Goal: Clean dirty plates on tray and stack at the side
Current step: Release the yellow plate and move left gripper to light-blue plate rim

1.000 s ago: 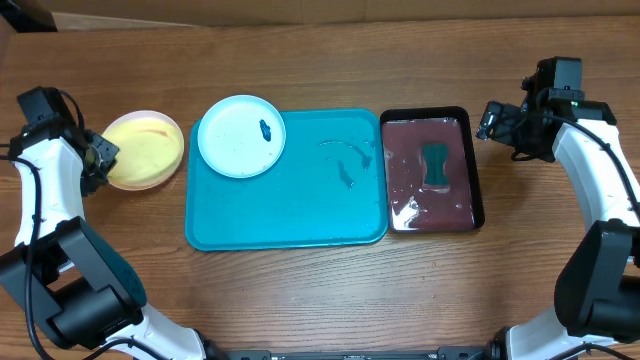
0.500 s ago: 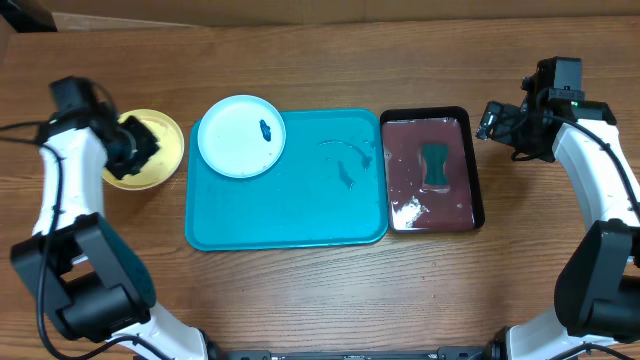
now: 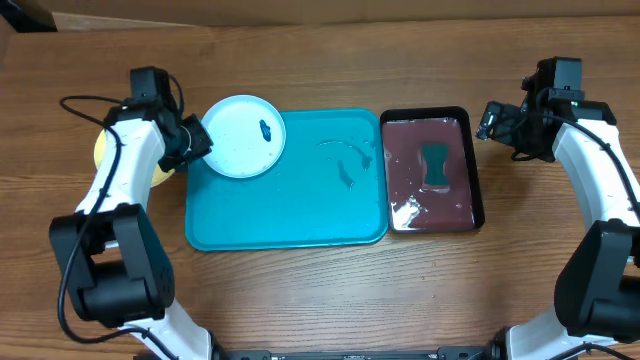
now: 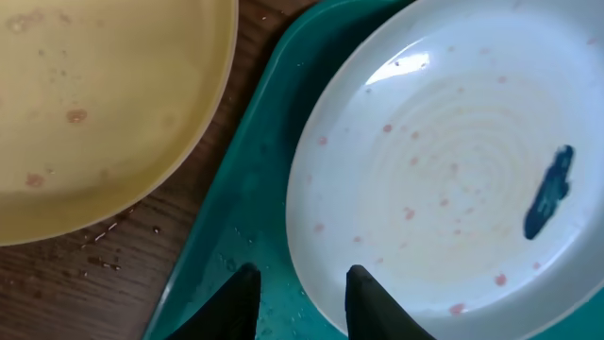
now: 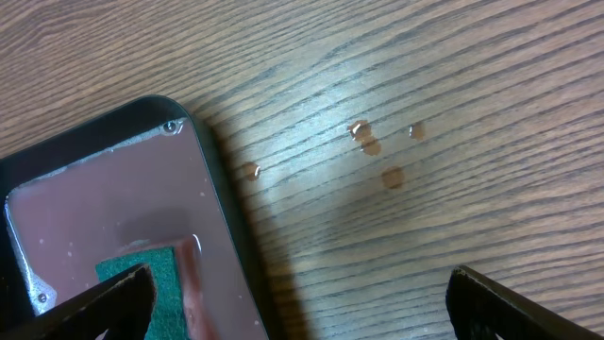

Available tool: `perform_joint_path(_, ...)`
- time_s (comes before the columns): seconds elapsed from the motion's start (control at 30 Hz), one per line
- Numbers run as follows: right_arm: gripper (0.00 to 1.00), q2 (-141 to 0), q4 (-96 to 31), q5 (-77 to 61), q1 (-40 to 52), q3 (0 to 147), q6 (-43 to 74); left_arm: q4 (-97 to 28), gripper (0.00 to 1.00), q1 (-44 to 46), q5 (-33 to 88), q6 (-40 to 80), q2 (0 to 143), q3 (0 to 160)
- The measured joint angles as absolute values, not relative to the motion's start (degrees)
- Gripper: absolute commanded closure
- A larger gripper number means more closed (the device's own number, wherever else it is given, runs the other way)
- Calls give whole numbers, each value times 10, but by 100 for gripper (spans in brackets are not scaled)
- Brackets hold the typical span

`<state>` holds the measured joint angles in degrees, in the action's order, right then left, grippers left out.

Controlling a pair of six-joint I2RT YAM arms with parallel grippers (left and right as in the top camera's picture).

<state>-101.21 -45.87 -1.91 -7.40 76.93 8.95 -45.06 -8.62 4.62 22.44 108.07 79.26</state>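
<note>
The white plate (image 3: 241, 136) with a dark blue smudge (image 3: 265, 130) sits in the far left corner of the turquoise tray (image 3: 290, 215). My left gripper (image 3: 195, 141) is open at the plate's left rim. In the left wrist view, one finger (image 4: 236, 304) is over the tray (image 4: 247, 203) and the other finger (image 4: 374, 304) is over the white plate (image 4: 444, 161). The yellow-green plate (image 3: 103, 150) lies on the table left of the tray, mostly hidden by my left arm; it also shows in the left wrist view (image 4: 94, 104). No pale blue plate shows. My right gripper (image 3: 490, 120) is open and empty.
A black tray (image 3: 395, 170) of reddish liquid with a green sponge (image 3: 435, 165) stands right of the turquoise tray. Dark smears (image 3: 345, 165) mark the turquoise tray's floor. Drops (image 5: 368, 142) lie on the wood by the black tray (image 5: 94, 208).
My left gripper has moved right, from over the yellow-green plate to the white plate's left rim. The right arm has not moved.
</note>
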Motion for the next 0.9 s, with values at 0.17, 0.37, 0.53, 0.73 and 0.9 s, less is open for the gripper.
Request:
perform_joint_path(0.17,0,-1012,-459,-19,-74,769,90,-439,69,-86,38,225,1118,785)
perform_joint_path(0.37,0,-1012,-459,-19,-74,769,90,-428,96,-86,53,223,1149,783)
perform_joint_path(0.53,0,-1012,-459,-19,-74,769,90,-452,96,-86,99,223,1149,784)
perform_joint_path(0.73,0,-1012,-459,-19,-74,769,90,-532,96,-82,149,222,1148,784)
perform_joint_path(0.9,0,-1012,-459,-19,-74,769,90,-591,96,-47,157,220,1148,784)
